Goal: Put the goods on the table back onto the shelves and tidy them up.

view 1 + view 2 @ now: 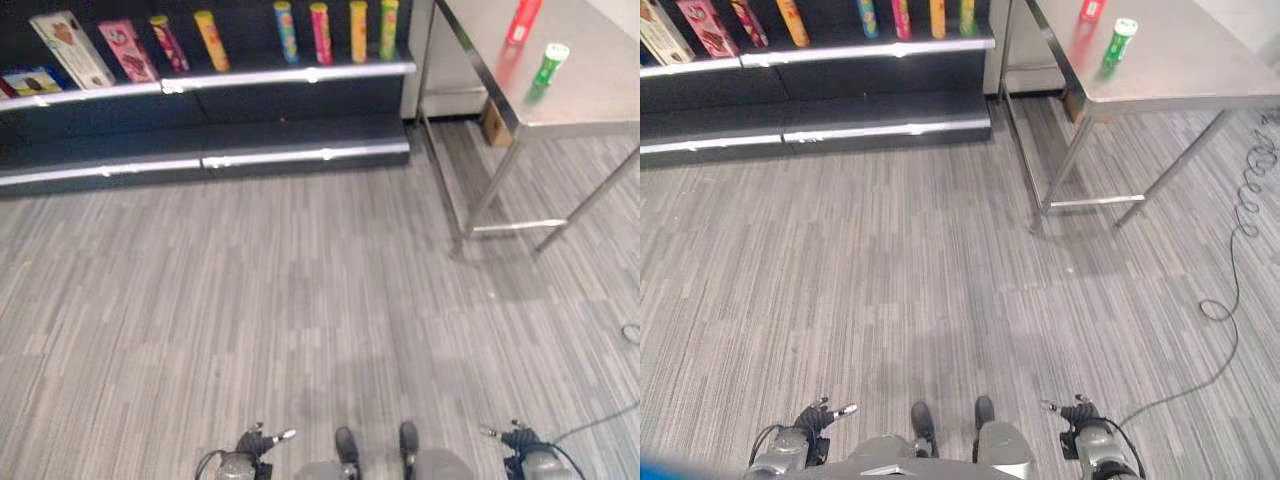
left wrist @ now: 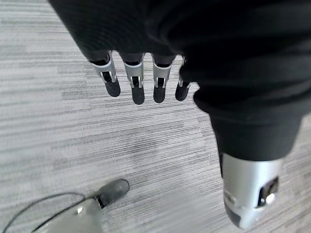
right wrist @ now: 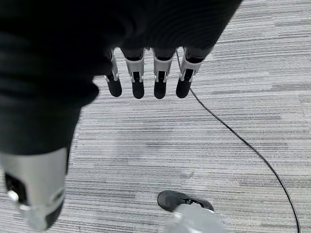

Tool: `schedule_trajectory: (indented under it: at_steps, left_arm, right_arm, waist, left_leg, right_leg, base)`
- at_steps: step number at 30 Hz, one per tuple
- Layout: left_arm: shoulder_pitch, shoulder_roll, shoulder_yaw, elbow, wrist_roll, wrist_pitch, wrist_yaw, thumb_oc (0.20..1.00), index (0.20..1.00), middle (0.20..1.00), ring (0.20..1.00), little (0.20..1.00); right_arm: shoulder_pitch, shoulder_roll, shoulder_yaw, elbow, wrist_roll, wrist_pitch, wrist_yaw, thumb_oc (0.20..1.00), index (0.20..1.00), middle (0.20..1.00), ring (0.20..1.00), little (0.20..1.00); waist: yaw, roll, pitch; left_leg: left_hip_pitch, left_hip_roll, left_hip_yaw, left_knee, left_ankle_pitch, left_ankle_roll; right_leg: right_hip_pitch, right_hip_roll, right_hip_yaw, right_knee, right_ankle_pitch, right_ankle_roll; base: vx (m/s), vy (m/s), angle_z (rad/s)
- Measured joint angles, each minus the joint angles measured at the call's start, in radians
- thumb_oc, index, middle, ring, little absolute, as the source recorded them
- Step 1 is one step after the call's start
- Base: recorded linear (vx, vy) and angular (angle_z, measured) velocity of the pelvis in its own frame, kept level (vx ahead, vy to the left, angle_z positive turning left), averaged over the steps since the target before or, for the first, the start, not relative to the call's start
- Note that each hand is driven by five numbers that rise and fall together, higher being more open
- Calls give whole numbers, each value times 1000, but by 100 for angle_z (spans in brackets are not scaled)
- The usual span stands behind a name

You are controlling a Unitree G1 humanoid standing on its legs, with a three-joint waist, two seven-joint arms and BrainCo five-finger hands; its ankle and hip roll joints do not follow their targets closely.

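Both hands hanging low, empty, fingers straight: left hand (image 2: pixel 141 82), right hand (image 3: pixel 146 80). Red bottle (image 1: pixel 522 20) and green white-capped bottle (image 1: pixel 547 64) are sitting on the steel table (image 1: pixel 590 95). Step looks like approach; next: walk over, grasp one, carry it to the dark shelves (image 1: pixel 300 76).

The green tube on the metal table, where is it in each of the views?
Left eye view: green tube far upper right, on the table.
Right eye view: tube top, right of centre.
Wrist views: floor past the hands.
Shared landmark: red tube beside it.
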Motion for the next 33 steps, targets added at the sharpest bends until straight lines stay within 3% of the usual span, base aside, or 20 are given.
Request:
schedule_trajectory:
  at_steps: [1, 3, 5, 6, 8, 9, 10, 11, 12, 13, 14, 17, 18, 19, 21, 23, 25, 27, 31, 33]
  left_arm:
    - [-14, 0, -14, 0, 1, 0, 1, 1000, 1000, 1000, 1000, 1000]
    - [-25, -1, -44, -2, 7, 2, 3, 1000, 1000, 1000, 1000, 1000]
    - [-55, -3, -60, -6, 28, 2, 5, 1000, 1000, 1000, 1000, 1000]
    - [-64, -2, -55, -12, 31, -2, 7, 1000, 1000, 1000, 1000, 1000]
    - [-64, -11, -56, -10, 40, 2, 9, 1000, 1000, 1000, 1000, 1000]
    - [-62, -18, -58, -18, 43, 0, 7, 1000, 1000, 1000, 1000, 1000]
    - [-36, -25, -77, -31, 59, -1, 6, 1000, 1000, 1000, 1000, 1000]
    - [5, -34, -104, -39, 74, -4, 1, 1000, 1000, 1000, 1000, 1000]
    - [33, -26, -114, -33, 78, -3, -1, 1000, 1000, 1000, 1000, 1000]
    - [52, -26, -112, -5, 78, -1, 0, 1000, 1000, 1000, 1000, 1000]
    - [72, -24, -110, 17, 78, 1, -2, 1000, 1000, 1000, 1000, 1000]
    - [85, -28, -77, 33, 78, 1, -3, 1000, 1000, 1000, 1000, 1000]
    - [66, -27, -41, 47, 76, -2, -3, 1000, 1000, 1000, 1000, 1000]
    - [49, -27, -29, 61, 74, 0, -2, 1000, 1000, 1000, 1000, 1000]
    - [37, -29, -15, 54, 67, 2, -1, 1000, 1000, 1000, 1000, 1000]
    - [28, -27, -14, 52, 65, 2, -1, 1000, 1000, 1000, 1000, 1000]
    - [30, -17, -14, 51, 58, 1, -1, 1000, 1000, 1000, 1000, 1000]
    - [10, -3, 4, 41, 32, -2, 0, 1000, 1000, 1000, 1000, 1000]
    - [34, -9, 7, 48, 24, 0, 2, 1000, 1000, 1000, 1000, 1000]
    - [31, -15, 16, 47, 20, 0, 2, 1000, 1000, 1000, 1000, 1000]
  right_arm:
    - [18, 0, 0, -1, 0, 0, 1, 1000, 1000, 1000, 1000, 1000]
    - [26, 0, 0, -6, 2, 0, 1, 1000, 1000, 1000, 1000, 1000]
    - [37, 3, -1, -4, 3, 1, 1, 1000, 1000, 1000, 1000, 1000]
    - [50, 13, 1, -2, 7, 3, 0, 1000, 1000, 1000, 1000, 1000]
    - [63, 20, -24, 1, 7, 1, -1, 1000, 1000, 1000, 1000, 1000]
    - [67, 21, -31, 10, 7, 5, -1, 1000, 1000, 1000, 1000, 1000]
    - [68, 19, -37, 51, 7, 4, 3, 1000, 1000, 1000, 1000, 1000]
    - [102, 15, -52, 76, 7, 13, 5, 1000, 1000, 1000, 1000, 1000]
    - [121, 15, -50, 81, 7, 13, 8, 1000, 1000, 1000, 1000, 1000]
    - [103, 10, -51, 106, 6, 12, 10, 1000, 1000, 1000, 1000, 1000]
    - [95, -1, -36, 87, 7, 8, 12, 1000, 1000, 1000, 1000, 1000]
    - [73, -56, -5, 18, 7, -27, 12, 1000, 1000, 1000, 1000, 1000]
    - [72, -62, -9, 1, 8, -28, 11, 1000, 1000, 1000, 1000, 1000]
    - [74, -65, -7, 0, 8, -29, 12, 1000, 1000, 1000, 1000, 1000]
    - [62, -66, 8, 2, 8, -29, 9, 1000, 1000, 1000, 1000, 1000]
    - [42, -52, 43, 32, 9, -25, 8, 1000, 1000, 1000, 1000, 1000]
    - [40, -21, 61, 40, 8, -20, 6, 1000, 1000, 1000, 1000, 1000]
    - [36, -5, 62, 45, 8, -18, 6, 1000, 1000, 1000, 1000, 1000]
    - [9, 1, 84, 67, 7, -18, 2, 1000, 1000, 1000, 1000, 1000]
    - [3, 0, 101, 75, 6, -19, -2, 1000, 1000, 1000, 1000, 1000]
  waist:
    - [-8, -3, 3]
    - [-37, 5, 7]
    - [-59, 9, 16]
    - [-74, -35, 19]
    - [-102, -67, 7]
    - [-108, -70, 3]
    - [-111, -58, -5]
    - [-113, -28, -43]
    - [-122, -35, -68]
    - [-119, -29, -72]
    - [-109, -34, -108]
    - [-102, -22, -143]
    - [-119, -25, -143]
    - [-117, -26, -144]
    - [-101, -31, -145]
    - [-80, -34, -134]
    - [-69, -83, -105]
    - [-37, -93, -68]
    - [-14, -76, -31]
    - [11, -55, -13]
  left_leg:
    - [16, -14, -10, -1, -11, 7]
    - [15, -21, -50, 0, -17, 8]
    - [13, -24, -85, 0, -17, 8]
    - [39, -54, -83, 0, -14, 15]
    - [73, -64, -108, 18, -61, 10]
    - [78, -51, -135, 39, -92, -11]
    - [113, -14, -149, 28, -115, -28]
    - [171, 51, -200, 9, -148, -70]
    - [202, 69, -229, 9, -160, -75]
    - [236, 113, -241, 47, -173, -103]
    - [194, 144, -261, 170, -181, -126]
    - [134, 150, -313, 307, -153, -207]
    - [69, 172, -294, 458, -143, -255]
    - [5, 183, -280, 586, -129, -276]
    - [-128, 199, -281, 827, -21, -273]
    - [-218, 208, -264, 982, -4, -262]
    - [-286, 180, -227, 920, -21, -244]
    - [-325, 144, -215, 675, -26, -223]
    - [-346, 105, -257, 61, 40, -184]
    - [-375, 99, -326, -5, 67, -178]
  right_leg:
    - [-40, -18, -6, 89, -10, 10]
    - [-99, -21, 3, 82, -10, 4]
    - [-107, -11, 32, -136, 6, 6]
    - [-136, -34, 47, -234, 39, 2]
    - [-161, -43, 49, -427, 83, 15]
    - [-173, -58, 17, -454, 80, 22]
    - [-176, -56, -23, -326, 81, 10]
    - [-156, -29, -42, -137, 82, 2]
    - [-97, -21, -53, -146, 71, -11]
    - [-52, 23, -78, -137, 78, -78]
    - [-14, 55, -87, -168, 59, -108]
    - [70, 100, -104, -257, 83, -170]
    - [124, 107, -129, -317, 90, -203]
    - [159, 116, -135, -347, 87, -208]
    - [183, 140, -127, -358, 53, -260]
    - [217, 144, -117, -365, 47, -289]
    - [268, 127, -105, -394, 32, -296]
    - [310, 121, -83, -435, 40, -286]
    - [362, 133, -51, -448, 5, -221]
    - [392, 146, -18, -448, -16, -190]
  base:
    - [258, 24, 12]
    - [210, -20, 31]
    - [190, -27, 44]
    - [533, -97, 32]
    - [774, -184, 40]
    - [666, -219, 65]
    - [706, -307, 89]
    - [533, -286, 85]
    - [498, -290, 71]
    - [317, -211, 32]
    - [308, -214, -1]
    - [327, -246, 4]
    - [169, -196, 41]
    - [227, -262, 29]
    - [186, -204, -2]
    - [230, -121, -15]
    - [255, -29, 1]
    - [232, 38, -26]
    - [290, 75, -25]
    - [57, 12, -50]
